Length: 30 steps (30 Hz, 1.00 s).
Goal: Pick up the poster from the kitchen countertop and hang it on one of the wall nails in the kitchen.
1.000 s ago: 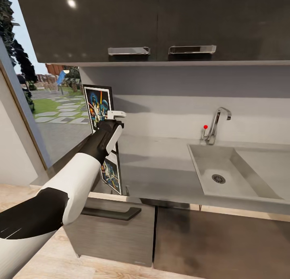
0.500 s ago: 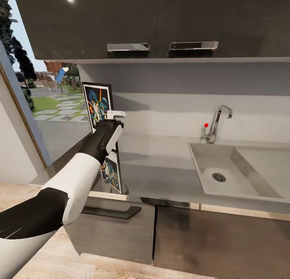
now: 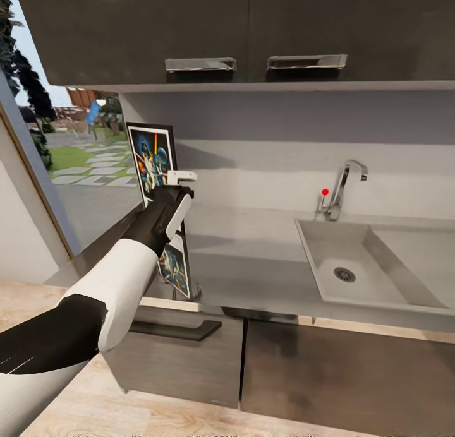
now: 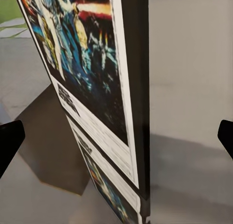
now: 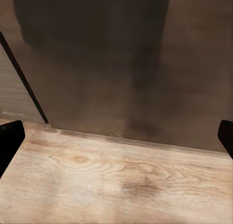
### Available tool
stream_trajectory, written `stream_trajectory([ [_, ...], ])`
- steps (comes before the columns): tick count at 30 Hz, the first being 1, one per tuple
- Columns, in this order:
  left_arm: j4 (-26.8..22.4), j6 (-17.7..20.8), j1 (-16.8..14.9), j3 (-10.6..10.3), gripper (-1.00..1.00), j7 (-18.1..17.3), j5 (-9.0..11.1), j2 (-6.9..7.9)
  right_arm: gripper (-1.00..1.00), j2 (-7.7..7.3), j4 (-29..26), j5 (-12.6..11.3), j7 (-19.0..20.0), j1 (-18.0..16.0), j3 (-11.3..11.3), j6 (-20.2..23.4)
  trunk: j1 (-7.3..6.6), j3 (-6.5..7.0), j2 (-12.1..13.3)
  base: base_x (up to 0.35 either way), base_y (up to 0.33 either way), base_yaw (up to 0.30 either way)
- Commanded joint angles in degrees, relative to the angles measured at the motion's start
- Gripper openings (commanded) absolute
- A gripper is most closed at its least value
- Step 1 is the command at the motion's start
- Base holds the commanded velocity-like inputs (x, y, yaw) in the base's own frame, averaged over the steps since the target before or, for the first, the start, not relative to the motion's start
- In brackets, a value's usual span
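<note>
While your left gripper hangs with jaws spread wide and empty, the poster stands edge-on between them on the table: light, stiff, probably slick-framed, so pinch its near edge squarely.

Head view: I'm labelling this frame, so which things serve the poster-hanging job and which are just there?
Job:
poster, standing on edge
kitchen countertop
left gripper, open at the poster

Just there:
sink
tap
upper cabinets
drawer handle
</note>
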Motion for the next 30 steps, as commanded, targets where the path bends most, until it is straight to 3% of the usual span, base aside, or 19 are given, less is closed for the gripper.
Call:
stream_trajectory([
  [1, 0.0, 0.1, -0.1, -0.1, 1.0, 0.5, 0.6, 0.0, 1.0, -0.02, -0.1, 0.1, -0.1, 0.0, 0.0, 0.0, 0.0, -0.14, 0.0, 0.0, 0.0, 0.0],
  [30, 0.0, -0.2, 0.0, 0.3, 1.0, 0.5, 0.6, 0.0, 1.0, -0.04, 0.0, 0.1, 0.0, 0.1, 0.0, 0.0, 0.0, -0.44, 0.0, 0.053, 0.0, 0.0],
])
